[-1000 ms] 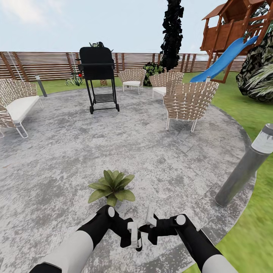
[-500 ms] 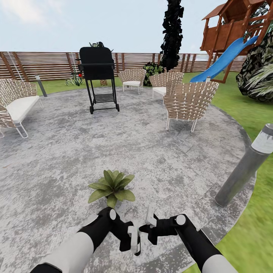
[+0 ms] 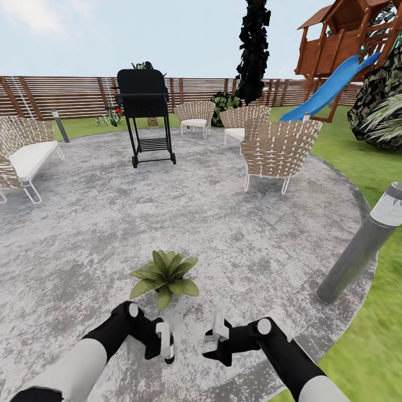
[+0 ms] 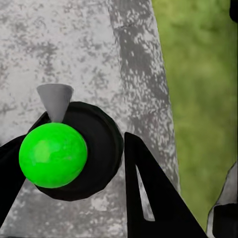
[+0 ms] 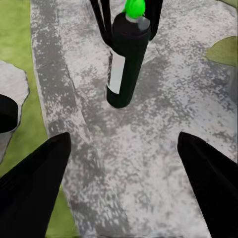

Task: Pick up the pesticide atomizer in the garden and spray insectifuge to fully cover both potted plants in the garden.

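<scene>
My left gripper (image 3: 165, 347) is shut on the pesticide atomizer (image 3: 165, 338), which is mostly hidden in the head view, low over the stone patio (image 3: 223, 223). The left wrist view looks down on the atomizer (image 4: 52, 154), with its bright green cap and grey nozzle on a black body between the fingers. The right wrist view has the atomizer (image 5: 124, 64) ahead, black with a white label. My right gripper (image 3: 216, 336) is open and holds nothing, a short way to the right. One potted plant (image 3: 164, 273) stands just beyond both grippers. The other plant is out of view.
A black grill (image 3: 144, 111) stands at the back of the patio, wicker chairs (image 3: 279, 148) at the right and a wicker sofa (image 3: 25, 156) at the left. A grey bollard lamp (image 3: 360, 245) leans at the patio's right edge beside the lawn (image 3: 385, 335). Behind rise a slatted fence (image 3: 67, 95) and a play tower with a slide (image 3: 335, 78).
My left arm has swung left with the atomizer, away from the right gripper it was nearly touching. The right arm has hardly moved.
</scene>
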